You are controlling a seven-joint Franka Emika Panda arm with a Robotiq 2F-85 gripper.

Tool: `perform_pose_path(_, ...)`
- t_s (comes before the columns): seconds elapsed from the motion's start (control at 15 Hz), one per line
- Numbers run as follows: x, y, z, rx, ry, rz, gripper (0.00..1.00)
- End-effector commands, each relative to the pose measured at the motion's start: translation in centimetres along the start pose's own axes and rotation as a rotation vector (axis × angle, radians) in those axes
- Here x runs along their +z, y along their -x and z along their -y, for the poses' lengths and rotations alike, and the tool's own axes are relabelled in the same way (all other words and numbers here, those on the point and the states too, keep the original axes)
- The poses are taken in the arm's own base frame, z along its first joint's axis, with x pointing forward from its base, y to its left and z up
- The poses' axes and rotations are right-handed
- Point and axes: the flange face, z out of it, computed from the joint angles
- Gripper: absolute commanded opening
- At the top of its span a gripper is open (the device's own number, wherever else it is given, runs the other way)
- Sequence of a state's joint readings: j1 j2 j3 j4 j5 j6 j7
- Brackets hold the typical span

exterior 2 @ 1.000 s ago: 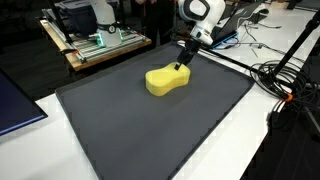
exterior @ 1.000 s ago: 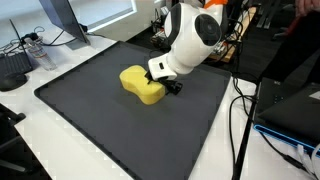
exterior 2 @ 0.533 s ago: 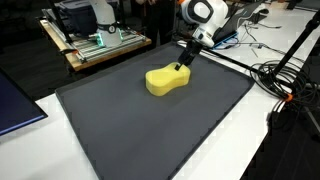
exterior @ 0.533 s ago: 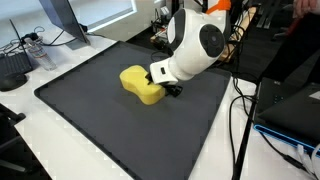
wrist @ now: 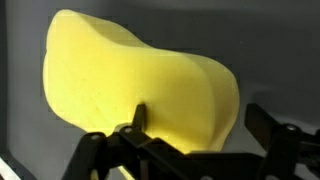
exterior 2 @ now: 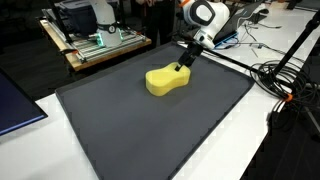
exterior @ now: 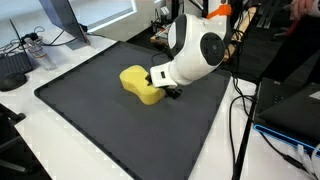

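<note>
I've got my gripper (exterior 2: 182,68) spread wide at the far end of the yellow sponge (exterior 2: 165,80) (not pinching it) on the dark mat (exterior 2: 150,130).

sponge (wrist: 130,75): yellow foam, matt, finely pored; mat (exterior 2: 150,130): dark, matt, smooth; fingers (wrist: 275,135): black, matt
</note>
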State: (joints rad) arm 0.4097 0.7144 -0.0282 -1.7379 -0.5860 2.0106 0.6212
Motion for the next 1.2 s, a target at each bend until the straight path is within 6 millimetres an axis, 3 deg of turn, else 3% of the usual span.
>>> perform_pose_path(0.0,0.68,-0.83,0.66,0.032,0.044,-0.004,1.0)
perform_pose_path(0.4,1.04,-0.92,1.11,0.041,0.059,0.008,1.0)
perform_pose_path(0.53,1.08,-0.93,1.17,0.039,0.064,0.008,0.74)
perform_pose_path(1.13,0.57,-1.04,0.89,0.051,0.066,0.016,0.17)
